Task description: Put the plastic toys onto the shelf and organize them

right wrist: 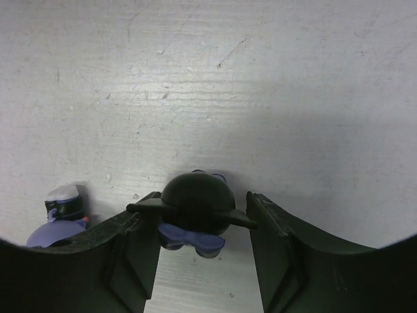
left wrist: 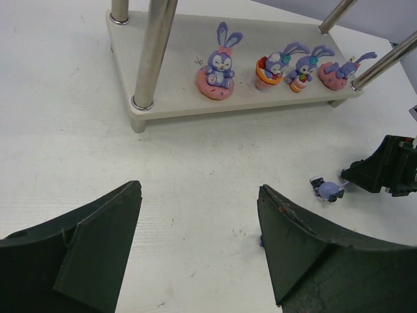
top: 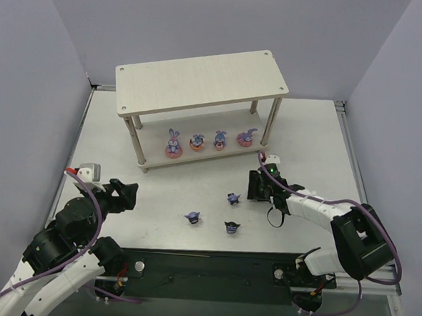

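Observation:
Four purple-blue bunnies [top: 173, 143] [top: 197, 141] [top: 220, 139] [top: 247, 137] stand in a row on the lower board of the beige shelf [top: 201, 80]. They also show in the left wrist view [left wrist: 219, 65]. Three dark pointed-ear figures [top: 232, 198] [top: 192, 217] [top: 232, 226] stand on the table. My right gripper [top: 256, 186] is low over the table, open. Its fingers straddle a fourth dark figure [right wrist: 197, 207], the left finger touching an ear and a small gap on the right. My left gripper [top: 125, 195] is open and empty, above the table at the left.
The shelf's left front leg stands between my left gripper [left wrist: 199, 189] and the bunnies. One dark figure [right wrist: 58, 218] lies just left of my right gripper [right wrist: 202, 197]. White walls enclose the table on three sides.

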### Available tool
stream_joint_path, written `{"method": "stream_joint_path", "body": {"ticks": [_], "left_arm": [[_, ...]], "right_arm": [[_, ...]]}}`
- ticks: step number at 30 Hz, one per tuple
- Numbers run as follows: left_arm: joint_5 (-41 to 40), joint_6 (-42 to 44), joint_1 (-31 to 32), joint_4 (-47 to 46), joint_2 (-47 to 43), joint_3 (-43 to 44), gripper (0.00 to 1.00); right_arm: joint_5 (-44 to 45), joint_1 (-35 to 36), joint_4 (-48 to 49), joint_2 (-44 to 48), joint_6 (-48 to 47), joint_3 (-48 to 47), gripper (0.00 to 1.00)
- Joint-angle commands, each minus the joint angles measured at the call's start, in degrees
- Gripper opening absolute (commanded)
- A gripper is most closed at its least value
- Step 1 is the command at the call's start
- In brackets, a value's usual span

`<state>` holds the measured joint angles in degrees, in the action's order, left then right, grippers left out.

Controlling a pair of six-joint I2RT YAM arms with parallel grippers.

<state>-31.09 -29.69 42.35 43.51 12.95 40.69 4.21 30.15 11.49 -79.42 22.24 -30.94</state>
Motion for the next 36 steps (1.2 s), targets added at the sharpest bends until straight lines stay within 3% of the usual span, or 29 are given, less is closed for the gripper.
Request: {"method": "stream_joint_path", "body": {"ticks": [1,9,11,18,30,36], "left_arm": [[-0.55,0.34,0.28,-1.14,-0.12,0.09,0.82],[-0.46,0.42,0.28,-1.23,-0.03,0.10,0.82],[-0.46,0.43,0.28,-1.23,0.15,0.10,0.82],[-0.37,0.51,0.28,-1.23,0.15,0.10,0.82],[-0.37,0.51,0.28,-1.41,0.41,0.18,0.82],[-0.46,0.51,0.28,-1.32,0.32,0.18,0.82]], "right_arm": [[3.79,1.40,2.40,0.32,1.49,0.53,0.51],[15.29,7.02,1.44,-1.35,5.79,0.44,0.48],[20.39,9.21,0.29,-2.40,9.12,0.35,0.52],[25.58,10.19,-1.38,-4.78,17.74,1.05,0.64],[33.41,15.55,-6.56,-11.72,33.83,-1.58,0.59],[38.94,20.56,-16.82,-14.97,43.58,-5.35,0.60]]}}
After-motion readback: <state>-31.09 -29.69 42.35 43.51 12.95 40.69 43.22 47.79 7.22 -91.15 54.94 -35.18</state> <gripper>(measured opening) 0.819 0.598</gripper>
